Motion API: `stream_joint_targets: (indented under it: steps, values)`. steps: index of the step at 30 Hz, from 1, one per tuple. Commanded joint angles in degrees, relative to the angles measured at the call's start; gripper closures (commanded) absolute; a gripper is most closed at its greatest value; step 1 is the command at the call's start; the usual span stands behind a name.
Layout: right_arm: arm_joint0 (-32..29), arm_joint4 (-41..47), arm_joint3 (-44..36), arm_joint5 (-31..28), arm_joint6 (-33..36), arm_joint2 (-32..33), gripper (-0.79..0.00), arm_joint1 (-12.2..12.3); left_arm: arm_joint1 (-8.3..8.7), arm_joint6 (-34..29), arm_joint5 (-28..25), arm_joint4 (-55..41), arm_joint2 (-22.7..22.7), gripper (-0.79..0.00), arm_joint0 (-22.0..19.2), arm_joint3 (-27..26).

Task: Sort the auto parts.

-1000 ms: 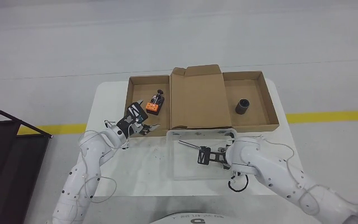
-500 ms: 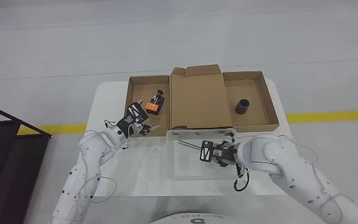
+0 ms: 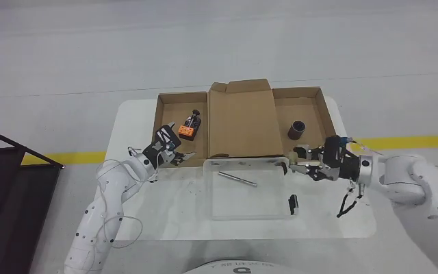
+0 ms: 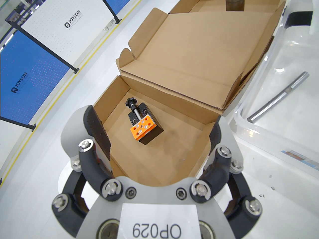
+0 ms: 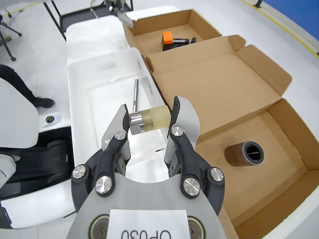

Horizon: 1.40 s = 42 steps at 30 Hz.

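Observation:
My right gripper [image 5: 149,116] is shut on a short cylinder [image 5: 149,122], half metal and half cream. In the top view this gripper [image 3: 301,166] hangs by the clear tray's [image 3: 213,205] right end, just in front of the box's right compartment [image 3: 321,147]. A dark bushing [image 5: 245,152] lies in that compartment. My left gripper [image 4: 155,123] stands open over the front edge of the left compartment [image 3: 168,113], nothing between its fingers. An orange-and-black clamp block [image 4: 142,126] lies in that compartment. A thin metal rod [image 3: 237,179] rests in the tray.
The cardboard box's flat middle flap [image 3: 243,123] separates its two compartments. A small black piece [image 3: 293,203] sits at the tray's right edge. Bare white table [image 3: 137,226] shows on the left and at the front.
My right gripper has left the middle of the tray and swung to the right with the cylinder, ending beside the right compartment. The left arm has stayed put.

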Motion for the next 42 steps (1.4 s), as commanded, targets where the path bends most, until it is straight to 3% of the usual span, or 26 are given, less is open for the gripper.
stream_joint_targets:
  steps: [1,5,12,18,26,29,32,35,38,40,41,42]
  values:
    - [0.87,2.31,1.69,-0.01,0.97,0.59,0.000,0.15,0.00,0.00,-0.06,-0.06,-0.01,-0.785,0.00,0.00]
    - [5.56,7.49,5.79,0.56,5.20,-2.32,0.000,0.40,0.00,0.00,-0.06,-0.06,-0.01,-0.785,0.00,0.00]
    - [19.08,16.53,17.33,5.29,14.67,-13.80,0.000,-0.32,0.00,0.00,-0.06,-0.06,-0.01,-0.785,0.00,0.00]
    - [35.75,25.30,34.01,11.10,23.18,-27.29,0.000,-3.45,0.00,0.00,-0.06,-0.06,-0.01,-0.785,0.00,0.00]
    - [47.95,29.66,50.58,7.24,24.70,-37.43,0.000,-7.78,0.00,0.00,-0.06,-0.06,-0.01,-0.785,0.00,0.00]
    - [50.33,30.69,54.55,5.96,24.06,-39.00,-0.105,-8.81,0.00,0.00,-0.06,-0.06,-0.01,-0.785,0.00,0.00]
    - [52.24,31.74,57.91,5.63,23.45,-40.05,-0.108,-9.67,0.00,0.00,-0.06,-0.06,-0.01,-0.785,0.00,0.00]
    - [53.98,32.96,60.84,5.94,23.03,-40.99,-0.240,-10.52,0.00,0.00,-0.06,-0.06,-0.01,-0.785,0.00,0.00]
    - [55.39,34.57,63.90,5.85,22.73,-41.90,-0.222,-11.41,0.00,0.00,-0.06,-0.06,-0.01,-0.785,0.00,0.00]
    - [56.25,35.84,65.87,5.54,22.97,-42.54,-0.249,-12.02,0.00,0.00,-0.06,-0.06,-0.01,-0.785,0.00,0.00]
    - [56.55,36.14,66.53,5.44,23.13,-42.76,-0.348,-12.22,0.00,0.00,-0.06,-0.06,-0.01,-0.785,0.00,0.00]
    - [56.98,36.49,67.40,5.34,23.35,-43.10,-0.656,-12.51,0.00,0.00,-0.06,-0.06,-0.01,-0.785,0.00,0.00]
